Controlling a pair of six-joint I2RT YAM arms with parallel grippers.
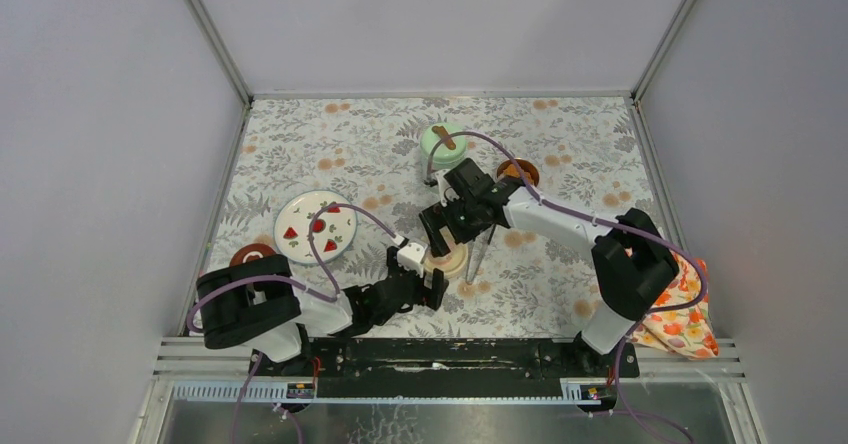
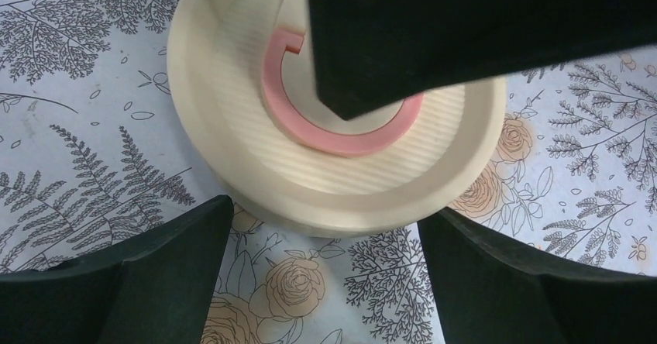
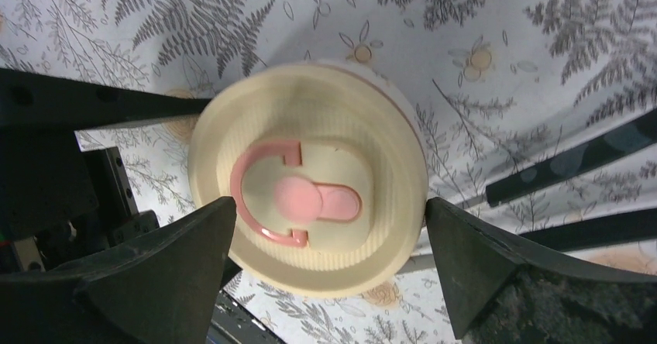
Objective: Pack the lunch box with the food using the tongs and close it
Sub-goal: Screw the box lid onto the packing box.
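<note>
Cream-lidded bowl (image 1: 447, 261) upright at near-middle of table (image 1: 560, 144), pink latch (image 3: 298, 199) facing up; tongs (image 1: 478, 254) just right, long axis near-to-far; left gripper (image 2: 325, 212) low, open; right gripper (image 3: 329, 204) pointing down, open, straddling lid.

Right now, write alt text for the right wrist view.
A round cream lid with a pink centre tab sits between the right gripper's open fingers on a fern-print tablecloth. Dark tongs lie at the right edge.

Fruit-print plate (image 1: 295, 219) on fern-patterned tablecloth (image 1: 340, 144)
</note>
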